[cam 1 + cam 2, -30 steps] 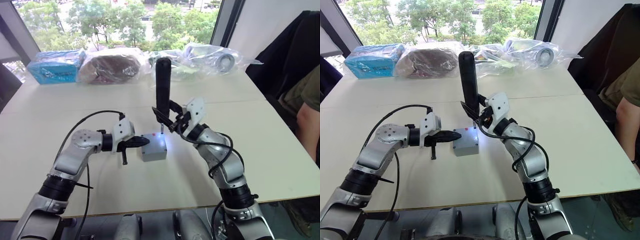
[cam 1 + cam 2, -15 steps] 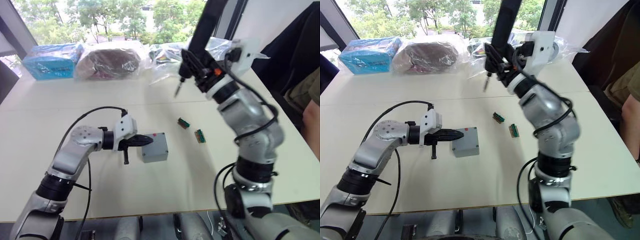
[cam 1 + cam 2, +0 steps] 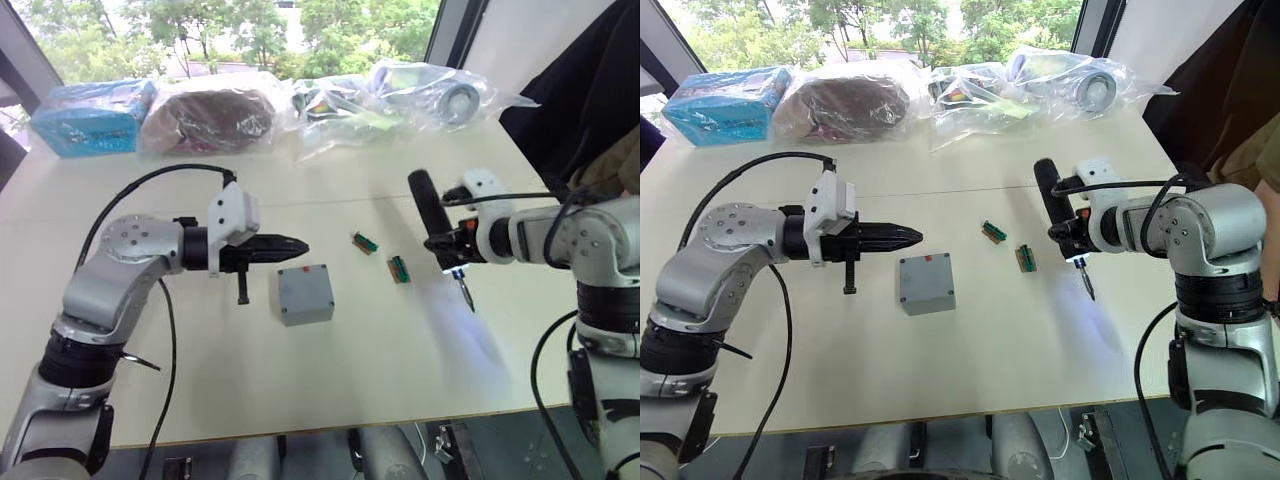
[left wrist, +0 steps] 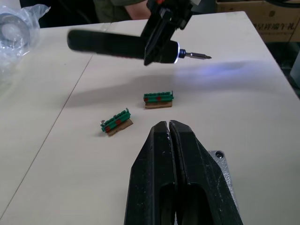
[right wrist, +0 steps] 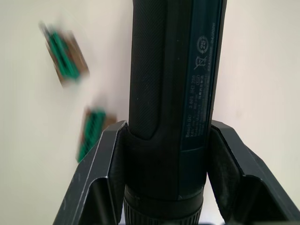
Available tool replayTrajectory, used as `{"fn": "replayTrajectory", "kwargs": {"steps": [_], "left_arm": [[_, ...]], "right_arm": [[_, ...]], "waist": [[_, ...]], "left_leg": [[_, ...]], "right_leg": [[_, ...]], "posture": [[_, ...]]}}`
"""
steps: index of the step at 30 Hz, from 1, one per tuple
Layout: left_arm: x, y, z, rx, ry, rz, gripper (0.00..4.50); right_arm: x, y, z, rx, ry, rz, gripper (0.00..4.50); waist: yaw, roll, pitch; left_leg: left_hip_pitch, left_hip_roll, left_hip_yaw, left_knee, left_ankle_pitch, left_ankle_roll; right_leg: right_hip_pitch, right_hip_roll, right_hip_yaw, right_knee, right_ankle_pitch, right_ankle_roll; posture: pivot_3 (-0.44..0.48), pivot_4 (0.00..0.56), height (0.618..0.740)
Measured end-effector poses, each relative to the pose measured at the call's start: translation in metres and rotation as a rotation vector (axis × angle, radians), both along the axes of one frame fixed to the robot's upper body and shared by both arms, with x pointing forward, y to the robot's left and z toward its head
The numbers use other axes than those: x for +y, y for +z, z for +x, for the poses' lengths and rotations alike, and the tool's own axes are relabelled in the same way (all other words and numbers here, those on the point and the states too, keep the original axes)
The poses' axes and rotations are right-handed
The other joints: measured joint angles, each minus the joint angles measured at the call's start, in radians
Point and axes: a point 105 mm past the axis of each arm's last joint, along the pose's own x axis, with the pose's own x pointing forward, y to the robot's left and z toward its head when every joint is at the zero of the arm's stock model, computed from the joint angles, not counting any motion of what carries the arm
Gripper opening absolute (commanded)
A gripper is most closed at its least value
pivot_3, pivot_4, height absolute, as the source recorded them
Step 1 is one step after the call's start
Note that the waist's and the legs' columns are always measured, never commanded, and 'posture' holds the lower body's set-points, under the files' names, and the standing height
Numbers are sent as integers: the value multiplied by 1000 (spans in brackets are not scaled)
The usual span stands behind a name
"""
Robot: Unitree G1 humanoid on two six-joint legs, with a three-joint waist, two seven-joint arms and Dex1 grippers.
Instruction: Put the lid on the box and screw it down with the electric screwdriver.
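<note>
One box (image 3: 305, 294), lid on, sits mid-table (image 3: 330, 390); rigid metal, likely light, so it may slide and is best braced at its sides. Just beyond it the left gripper (image 3: 296, 247) hovers with fingers together. To the right, the right gripper (image 3: 446, 240) clamps the screwdriver (image 3: 434, 216): a stiff, smooth barrel, best held mid-body. Near it lie two green strips (image 3: 399, 269).

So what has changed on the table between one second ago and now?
The right gripper, shut on the electric screwdriver, lifted it off the lid, swung it high, then lowered it to the right, beyond two green pieces. The left gripper drew back from the box, fingers shut. Lid and box stayed.
</note>
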Motion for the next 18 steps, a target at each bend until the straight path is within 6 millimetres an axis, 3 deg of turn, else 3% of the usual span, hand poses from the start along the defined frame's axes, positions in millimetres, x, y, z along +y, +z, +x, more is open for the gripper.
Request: {"fn": "replayTrajectory", "kwargs": {"steps": [5, 9, 11, 13, 15, 16, 18], "left_arm": [[2, 6, -3, -15, 13, -3, 0], [3, 0, -5, 9, 33, 2, 0], [3, 0, -5, 13, 32, -1, 0], [2, 1, -7, 17, 28, -2, 0], [3, 1, -7, 18, 35, 0, 0], [4, 0, -7, 21, 42, 3, 0], [6, -4, -6, 32, 57, 11, 0]], "right_arm": [[-16, -26, 4, 119, -80, -39, 1897], [-17, -28, 9, 125, -86, -40, 1897], [-17, -29, 10, 123, -86, -38, 2863], [-15, -29, 11, 116, -79, -35, 3387], [-16, -29, 12, 110, -77, -35, 4185], [-16, -27, 13, 100, -74, -39, 4470], [-17, -21, 17, 51, -57, -62, 4470]], "waist": [[4, 0, 0], [4, -1, 0], [4, -2, 0], [4, -2, 0], [4, -2, 0], [4, -2, 0], [4, -2, 0]], "left_leg": [[-1, 0, 0, 2, 0, 0], [0, 0, 0, 4, 0, 0], [0, 0, 0, 6, 0, 0], [0, 0, 0, 6, 0, 0], [0, 0, 0, 8, 0, 0], [0, 0, 0, 9, 0, 0], [0, 0, 0, 10, 0, 0]], "right_leg": [[0, 0, 0, 0, 0, 0], [2, 0, 0, 0, 0, 0], [3, 0, 0, 0, 1, 1], [4, -1, 0, 0, 2, 1], [4, -1, 0, 0, 3, 1], [4, -1, 0, 1, 3, 1], [4, -1, 0, 2, 3, 1]], "posture": [[0, 150, 740], [0, 150, 740], [0, 150, 740], [0, 150, 740], [0, 150, 740], [0, 150, 740], [0, 150, 740]]}}
